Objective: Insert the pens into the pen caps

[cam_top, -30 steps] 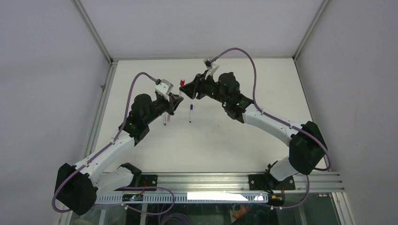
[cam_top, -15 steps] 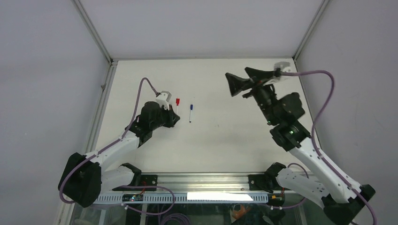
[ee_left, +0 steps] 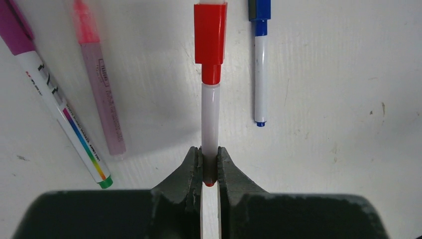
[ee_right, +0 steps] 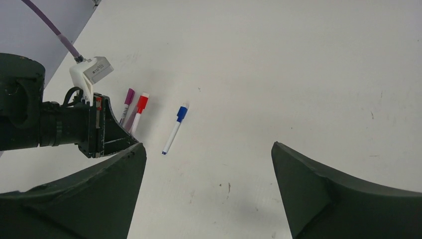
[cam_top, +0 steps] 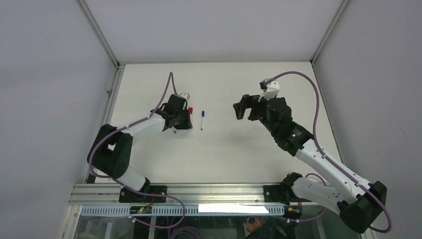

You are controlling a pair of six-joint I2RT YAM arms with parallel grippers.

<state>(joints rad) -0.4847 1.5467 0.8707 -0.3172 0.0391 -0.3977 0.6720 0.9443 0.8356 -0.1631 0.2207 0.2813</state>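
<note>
Pens: my left wrist view shows four of them lying side by side. They are a magenta-capped pen [ee_left: 64,124] with a rainbow stripe, a pink pen [ee_left: 107,119], a red-capped pen [ee_left: 210,109] and a blue-capped pen [ee_left: 259,74]. I count four caps as well, one on the far end of each pen: the magenta cap [ee_left: 15,30], pink cap [ee_left: 84,25], red cap [ee_left: 210,35] and blue cap [ee_left: 260,15].

My left pincer [ee_left: 209,152] is clenched on the tail of the red-capped pen, with the white barrel running straight out between the fingers. I cannot tell whether that pen rests on the table [cam_top: 249,149] or is lifted just off it. My right pincer [ee_right: 207,145] is spread wide and grasps nothing.

The pens lie in the left half of the table, nearer the left rail [cam_top: 107,114] than the right one. The blue-capped pen is the rightmost. Beyond it, bare white surface runs to the right pincer, which is well apart from the pens.

From above, the left pincer covers most of the group, so only the red cap, the blue-capped pen and the tail end of the magenta-capped pen show. The right wrist view shows the magenta, red and blue ones plainly, with the pink one only a sliver. All four can be counted from either wrist.
</note>
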